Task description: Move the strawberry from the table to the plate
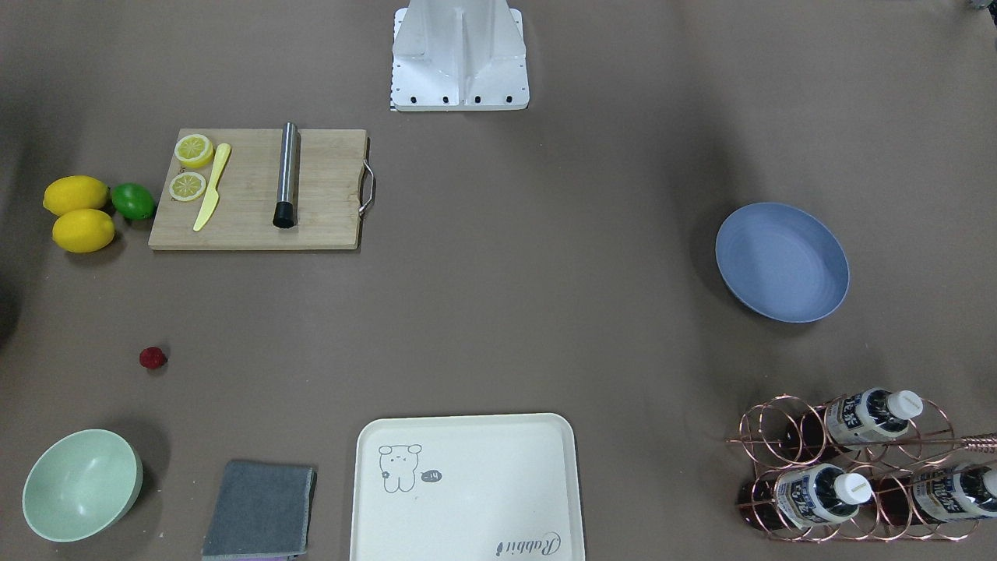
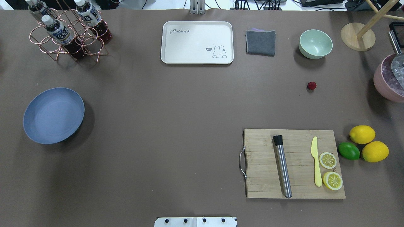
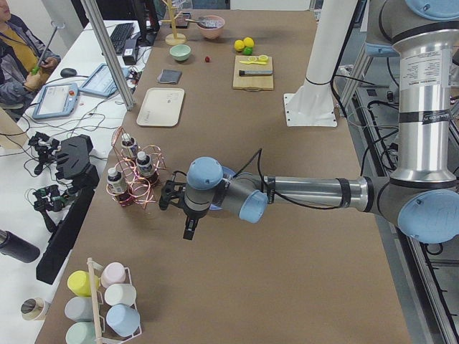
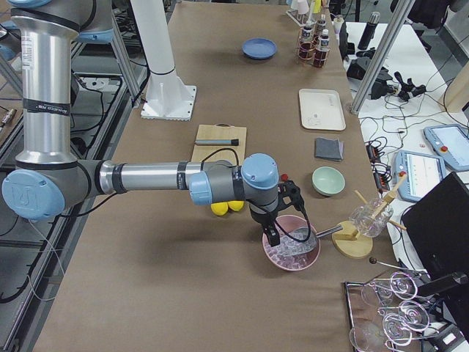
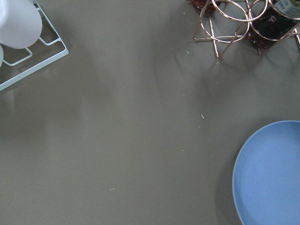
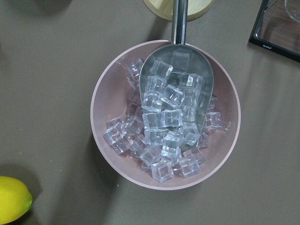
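Observation:
The strawberry (image 2: 311, 85) (image 1: 153, 358), small and dark red, lies alone on the brown table (image 2: 176, 110) between the mint-green bowl and the cutting board. The empty blue-grey plate (image 2: 53, 115) (image 1: 782, 262) sits far across the table; its rim shows in the left wrist view (image 5: 272, 173). Neither gripper appears in the overhead or front views. In the left side view my left gripper (image 3: 188, 231) hangs over the table beside the plate; it is open. In the right side view my right gripper (image 4: 272, 236) hovers over a pink bowl of ice; it is open.
A cutting board (image 2: 293, 163) holds a steel muddler, a yellow knife and lemon halves, with two lemons and a lime (image 2: 348, 150) beside it. A mint bowl (image 2: 315, 43), grey cloth (image 2: 260, 42), cream tray (image 2: 197, 42), bottle rack (image 2: 68, 31) and ice bowl (image 6: 165, 115) stand around.

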Controlling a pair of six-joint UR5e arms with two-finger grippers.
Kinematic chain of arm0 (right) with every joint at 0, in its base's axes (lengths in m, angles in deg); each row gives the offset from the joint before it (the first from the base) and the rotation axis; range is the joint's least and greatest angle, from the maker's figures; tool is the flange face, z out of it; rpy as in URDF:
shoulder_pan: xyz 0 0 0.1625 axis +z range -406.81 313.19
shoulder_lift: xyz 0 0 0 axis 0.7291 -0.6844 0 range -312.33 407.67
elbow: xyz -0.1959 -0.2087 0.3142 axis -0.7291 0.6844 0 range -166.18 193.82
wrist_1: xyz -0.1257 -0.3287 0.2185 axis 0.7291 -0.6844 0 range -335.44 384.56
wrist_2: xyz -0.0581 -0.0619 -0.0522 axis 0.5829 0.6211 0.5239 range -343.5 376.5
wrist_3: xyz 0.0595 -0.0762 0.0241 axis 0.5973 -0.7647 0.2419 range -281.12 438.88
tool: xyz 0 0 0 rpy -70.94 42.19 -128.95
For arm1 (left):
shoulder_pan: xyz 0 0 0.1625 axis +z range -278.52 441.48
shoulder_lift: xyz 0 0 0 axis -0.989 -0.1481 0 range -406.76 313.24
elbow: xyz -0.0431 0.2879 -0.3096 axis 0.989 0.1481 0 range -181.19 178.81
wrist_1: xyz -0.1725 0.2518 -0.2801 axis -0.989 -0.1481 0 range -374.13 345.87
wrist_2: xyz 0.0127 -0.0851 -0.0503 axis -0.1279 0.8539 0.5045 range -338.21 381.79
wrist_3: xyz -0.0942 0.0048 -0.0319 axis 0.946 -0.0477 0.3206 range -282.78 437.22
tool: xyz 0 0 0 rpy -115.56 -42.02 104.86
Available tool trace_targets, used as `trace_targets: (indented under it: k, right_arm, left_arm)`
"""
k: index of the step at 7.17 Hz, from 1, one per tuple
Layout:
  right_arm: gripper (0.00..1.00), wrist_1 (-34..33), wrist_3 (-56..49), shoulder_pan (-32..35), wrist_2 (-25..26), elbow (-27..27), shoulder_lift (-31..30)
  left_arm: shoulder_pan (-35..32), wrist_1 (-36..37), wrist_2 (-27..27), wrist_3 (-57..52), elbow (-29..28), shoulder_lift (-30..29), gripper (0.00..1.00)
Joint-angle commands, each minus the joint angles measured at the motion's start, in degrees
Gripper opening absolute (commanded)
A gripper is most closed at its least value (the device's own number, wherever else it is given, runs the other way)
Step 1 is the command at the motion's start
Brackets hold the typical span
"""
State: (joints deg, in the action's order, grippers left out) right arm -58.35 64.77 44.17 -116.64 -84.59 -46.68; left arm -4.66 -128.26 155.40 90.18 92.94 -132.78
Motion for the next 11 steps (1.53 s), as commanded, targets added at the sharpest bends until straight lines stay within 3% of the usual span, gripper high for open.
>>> trace_targets:
  k: [1,6,11]
  right_arm:
    - [1.0,0.0,0.3,0.0,0.2,0.2,0.3]
    - [1.0,0.0,1.4,-0.4,0.2,1.6,0.6]
    - [1.0,0.0,1.7,-0.5,0.2,2.3,0.7]
  left_arm:
    - [-0.5,0.0,-1.7,0.0,0.2,-0.3,0.98]
    - [1.0,-0.4,-2.2,-0.8,1.4,1.2,0.98]
    - [2.8,3.5,-2.3,-3.5,1.3,-1.4,0.98]
